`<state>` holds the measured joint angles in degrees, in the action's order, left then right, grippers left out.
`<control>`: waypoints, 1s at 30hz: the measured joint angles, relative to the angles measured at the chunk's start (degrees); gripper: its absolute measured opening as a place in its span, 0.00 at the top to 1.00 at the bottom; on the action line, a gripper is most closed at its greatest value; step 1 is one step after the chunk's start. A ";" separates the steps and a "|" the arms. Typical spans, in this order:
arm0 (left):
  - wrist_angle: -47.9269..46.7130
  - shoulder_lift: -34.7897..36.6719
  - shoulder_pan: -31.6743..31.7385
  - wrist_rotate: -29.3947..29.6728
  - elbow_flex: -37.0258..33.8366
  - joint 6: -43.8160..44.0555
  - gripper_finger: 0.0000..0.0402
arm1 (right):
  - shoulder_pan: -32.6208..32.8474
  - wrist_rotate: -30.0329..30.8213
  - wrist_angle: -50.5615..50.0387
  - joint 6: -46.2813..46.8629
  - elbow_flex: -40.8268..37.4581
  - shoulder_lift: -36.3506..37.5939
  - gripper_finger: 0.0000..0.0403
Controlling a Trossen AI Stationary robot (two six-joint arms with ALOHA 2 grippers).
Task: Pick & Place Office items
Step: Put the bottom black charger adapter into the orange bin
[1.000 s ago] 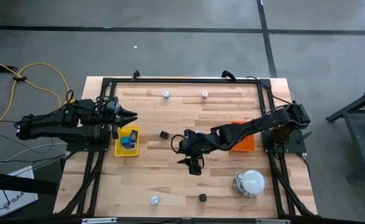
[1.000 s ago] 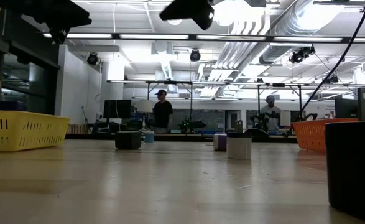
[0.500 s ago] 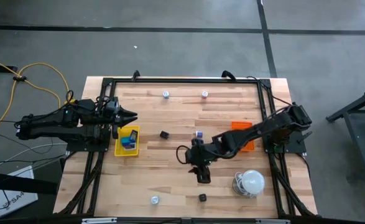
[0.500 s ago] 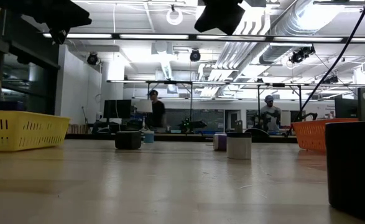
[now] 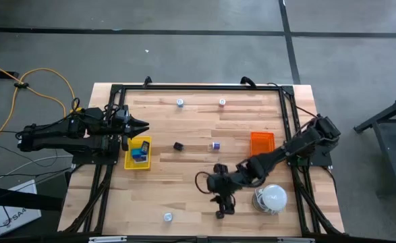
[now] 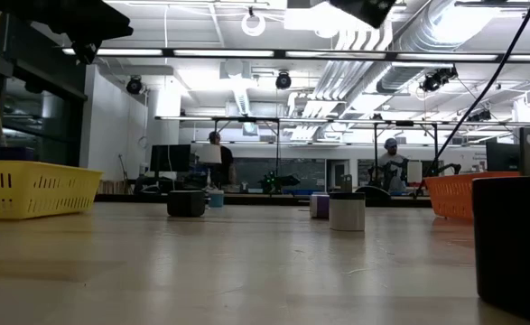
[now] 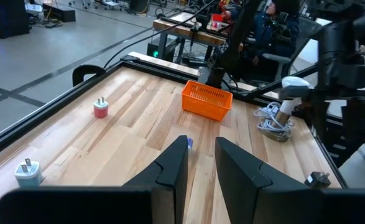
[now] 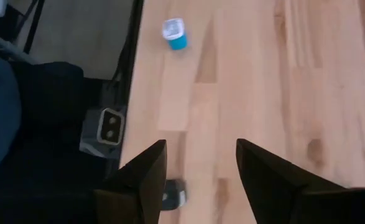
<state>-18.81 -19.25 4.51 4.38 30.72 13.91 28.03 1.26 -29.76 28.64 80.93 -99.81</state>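
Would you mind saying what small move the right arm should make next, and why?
Probably move over the black block and lower: the right gripper hangs with jaws part open, still high and off to the side of the black block near the table's front edge, nothing held yet.

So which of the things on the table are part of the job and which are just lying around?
Job: black block, purple piece, blue-and-white plug adapter, red plug adapter, yellow tray, orange tray.

Lying about: white dome lamp with coiled cable.
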 joint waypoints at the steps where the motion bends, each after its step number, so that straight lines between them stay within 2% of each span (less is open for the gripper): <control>1: 0.00 0.00 0.00 0.00 0.00 0.00 0.81 | 0.86 0.62 0.00 0.44 0.00 0.00 0.55; 6: 0.00 0.00 0.00 0.00 0.00 0.00 0.81 | 4.42 4.62 -0.53 0.74 0.00 -1.41 0.55; 10: 0.00 0.00 0.00 0.00 0.00 0.00 0.81 | 5.36 4.76 -0.71 0.44 0.07 -3.61 0.55; 25: 0.00 0.00 0.00 0.00 0.00 -0.02 0.81 | 2.30 -3.27 -3.45 -2.11 0.03 -5.94 0.55; 30: 0.00 0.02 0.00 0.00 0.00 -0.02 0.81 | 2.71 -4.24 -3.88 -3.36 0.89 -8.22 0.55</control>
<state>-18.81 -19.22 4.51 4.38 30.72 13.89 30.74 -2.98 -33.64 25.28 81.81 -108.03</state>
